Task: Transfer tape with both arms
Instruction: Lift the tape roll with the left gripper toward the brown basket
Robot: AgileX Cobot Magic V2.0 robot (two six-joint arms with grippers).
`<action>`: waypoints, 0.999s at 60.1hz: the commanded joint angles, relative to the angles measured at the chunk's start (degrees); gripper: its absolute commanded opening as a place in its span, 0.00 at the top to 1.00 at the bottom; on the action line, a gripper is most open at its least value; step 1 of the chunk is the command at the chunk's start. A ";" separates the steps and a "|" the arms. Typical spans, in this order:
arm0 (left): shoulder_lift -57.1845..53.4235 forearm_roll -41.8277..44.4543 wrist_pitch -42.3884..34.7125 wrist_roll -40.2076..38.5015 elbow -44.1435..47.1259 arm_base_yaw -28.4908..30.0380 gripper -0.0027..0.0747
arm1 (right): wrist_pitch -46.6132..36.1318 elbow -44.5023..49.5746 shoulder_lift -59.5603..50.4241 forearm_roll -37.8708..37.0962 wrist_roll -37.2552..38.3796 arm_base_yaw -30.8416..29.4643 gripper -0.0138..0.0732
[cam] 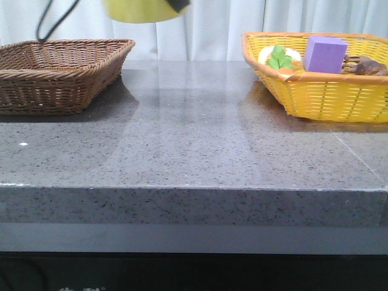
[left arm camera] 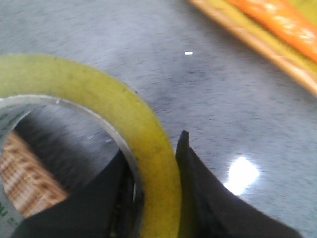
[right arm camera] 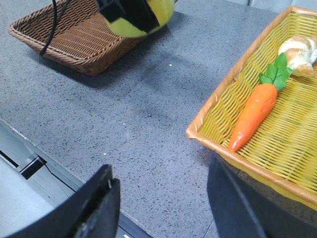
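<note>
- Above the grey table (cam: 194,139), the tape (cam: 142,9) hung in the air near the brown basket (cam: 60,70).
- The left gripper (left arm camera: 156,193) was clamped across the roll's wall.
- The right gripper (right arm camera: 163,203) stood apart beside the yellow basket (right arm camera: 223,114) holding a carrot (right arm camera: 255,114).

Both grippers are matte black. The left gripper (left arm camera: 148,198) has broad, flat fingers (left arm camera: 218,208) tapering to a point; a thin black cable (cam: 51,21) loops behind it. The right gripper's (right arm camera: 163,198) fingers (right arm camera: 96,206) look flat and tapering.
</note>
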 commanded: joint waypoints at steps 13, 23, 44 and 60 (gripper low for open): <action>-3.17 0.75 -1.12 -11.80 -2.35 11.11 0.95 | -4.01 -1.34 -0.13 0.12 -0.57 -0.37 0.35; -3.17 0.65 -1.12 -15.23 -2.35 16.30 0.95 | -4.01 -1.34 -0.13 0.12 -0.57 -0.37 0.35; -2.57 -0.03 -1.12 -18.75 -2.35 21.25 0.95 | -4.01 -1.34 -0.13 0.12 -0.57 -0.37 0.35; 1.39 0.45 -1.60 -19.33 -2.35 21.25 0.95 | -4.01 -1.34 -0.13 0.12 -0.57 -0.37 0.35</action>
